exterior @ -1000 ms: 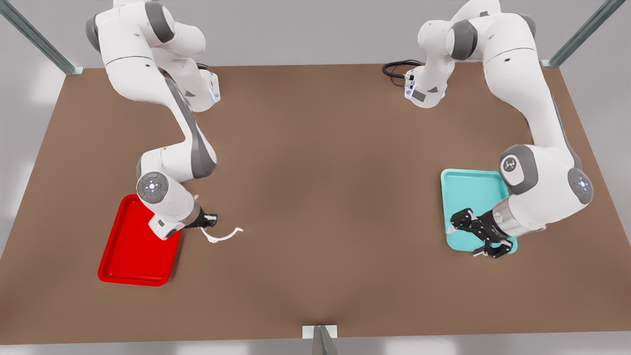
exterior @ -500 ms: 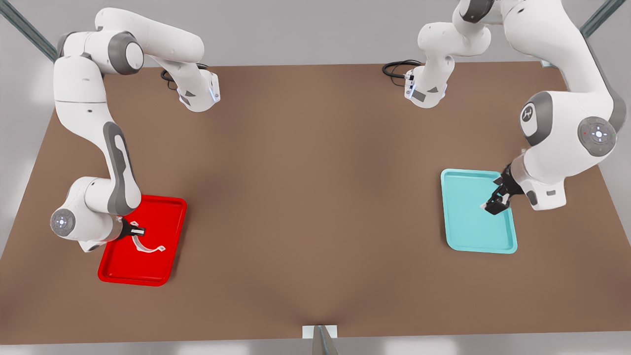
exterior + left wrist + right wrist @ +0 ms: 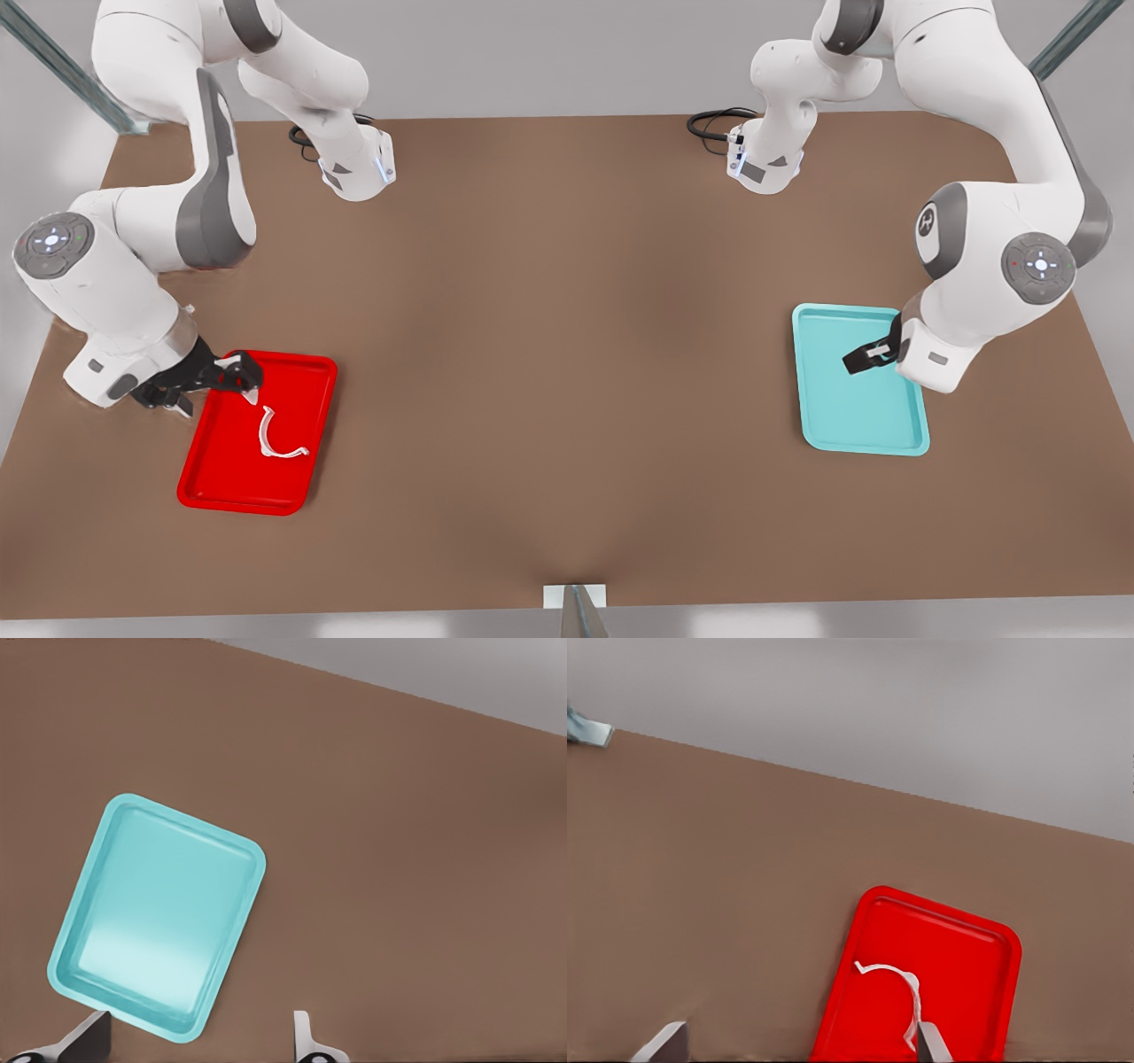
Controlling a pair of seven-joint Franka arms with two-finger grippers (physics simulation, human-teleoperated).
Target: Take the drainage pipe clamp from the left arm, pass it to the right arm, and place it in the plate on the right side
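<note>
Released since 0.5 s ago, thin white C-shaped drainage pipe clamp (image 3: 278, 438) lies flat in glossy red plate (image 3: 217, 483); right tool (image 3: 237, 376) spread, empty, w/ left tool (image 3: 866, 356) fingers apart over teal tray (image 3: 833, 425).

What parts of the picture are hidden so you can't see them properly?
- The right gripper: in its wrist view the picture's edge cuts off all but two fingertips.
- The plate: the same edge crops its near end.
- The left gripper: the wrist hides its base in the front view.
- The teal tray: the left arm covers one corner.
</note>
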